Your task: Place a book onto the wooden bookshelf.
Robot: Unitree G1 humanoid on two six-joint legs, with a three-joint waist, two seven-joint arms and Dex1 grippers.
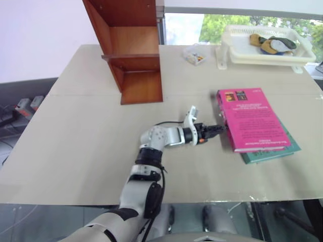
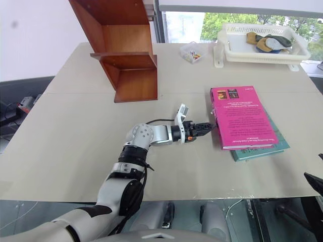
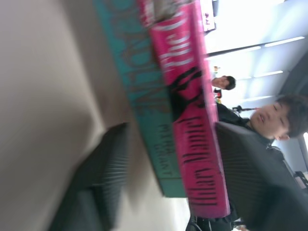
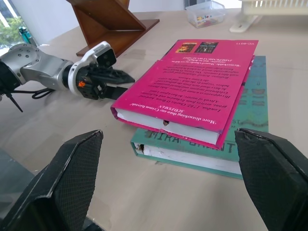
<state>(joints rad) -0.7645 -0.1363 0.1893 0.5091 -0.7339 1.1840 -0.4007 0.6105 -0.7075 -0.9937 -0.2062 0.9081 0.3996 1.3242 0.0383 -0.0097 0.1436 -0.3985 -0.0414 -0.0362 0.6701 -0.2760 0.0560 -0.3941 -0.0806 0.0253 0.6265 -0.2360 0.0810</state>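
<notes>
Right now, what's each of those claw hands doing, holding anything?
Left gripper: closing, fingers either side of the pink book's spine, not holding it.
Right gripper: open, empty.

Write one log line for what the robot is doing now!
left pincer: closing, at spine of pink book | book on teal book | bookshelf: no book

White basket tray [image 1: 237, 43] at table's [image 1: 91, 136] far edge, holding gloves [image 1: 272, 44]. Small clear box [image 1: 195, 54] sits beside it. Teal book [image 1: 272, 151] lies near the right side.
</notes>
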